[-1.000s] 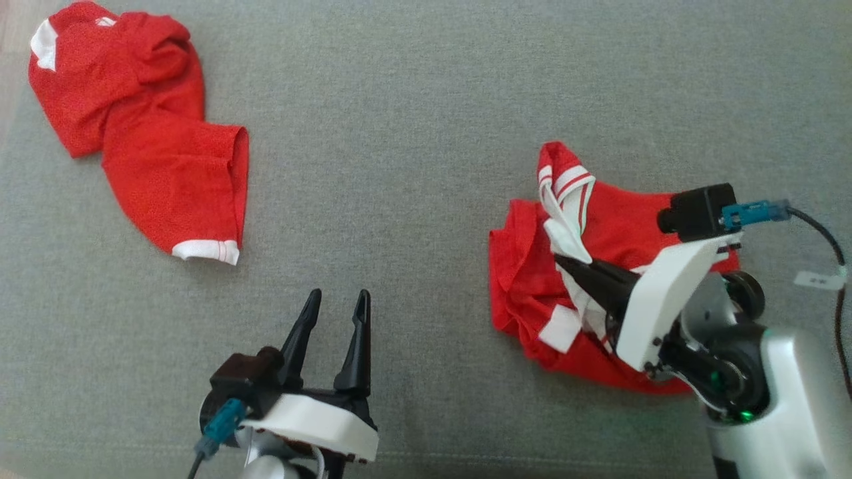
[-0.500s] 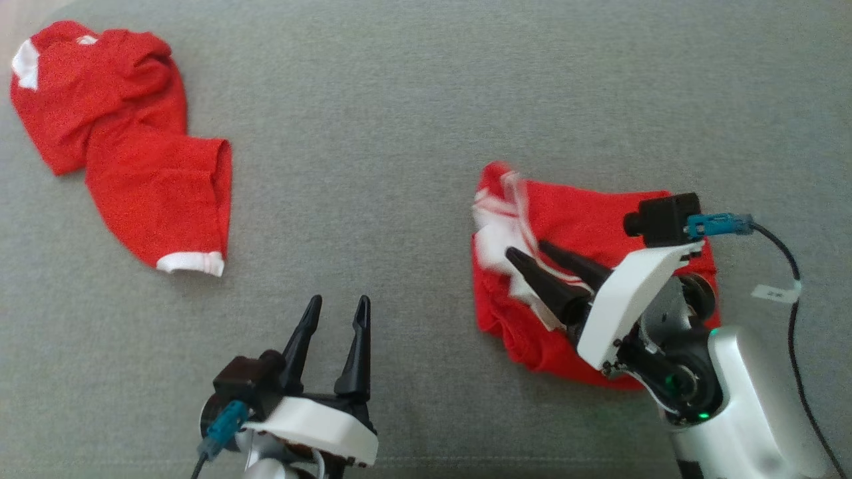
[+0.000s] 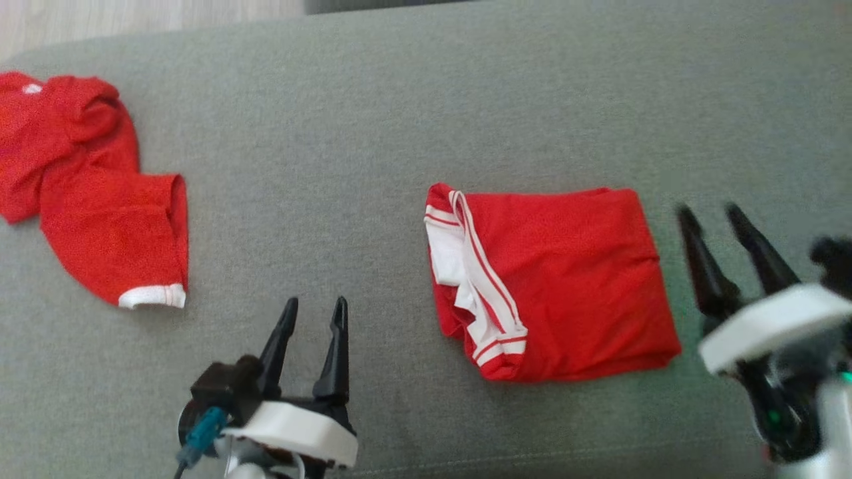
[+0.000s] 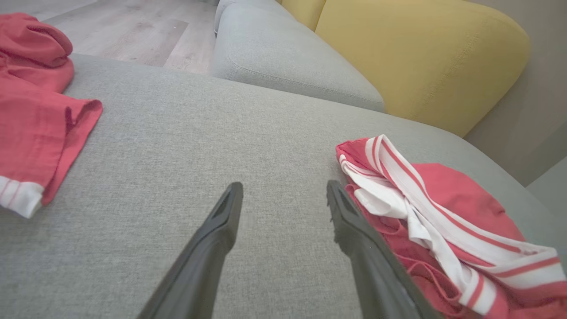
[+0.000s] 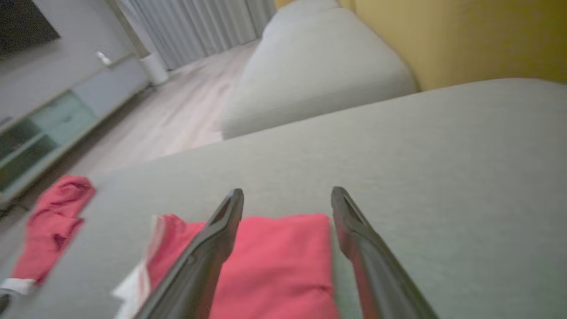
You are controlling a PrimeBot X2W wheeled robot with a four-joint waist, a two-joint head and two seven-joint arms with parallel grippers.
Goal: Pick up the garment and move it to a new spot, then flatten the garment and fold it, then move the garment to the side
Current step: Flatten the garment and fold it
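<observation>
Release is the news here — a second ago the right gripper (image 3: 707, 211) was pinched shut on the white striped trim (image 3: 476, 286) of the garment (image 3: 566, 286), which lay bunched and rumpled under it. Now its two dark fingers stand wide apart with nothing between them, and it sits clear of the cloth, just beside the garment's right edge. The garment itself has settled into a tidy red rectangle on the grey sofa cushion (image 3: 373, 133), in the right half and closer to the near edge than to the far one, with the trim stacked along its left side. The camera has swung as well, so the shift of the second red garment (image 3: 100, 219) left and down in the picture is the view moving, not the cloth.

The left gripper (image 3: 316, 305) hangs by the near edge, jaws spread and empty as before, well apart from both pieces.

Judging by the flat, squared shape, the fold looks finished, and what remains is carrying the bundle to the side — a regrip that should catch all the layers or the fold may fall open.

No brand or wording can be read. A small white patch (image 3: 30, 88) on the second garment is too small to make out.
</observation>
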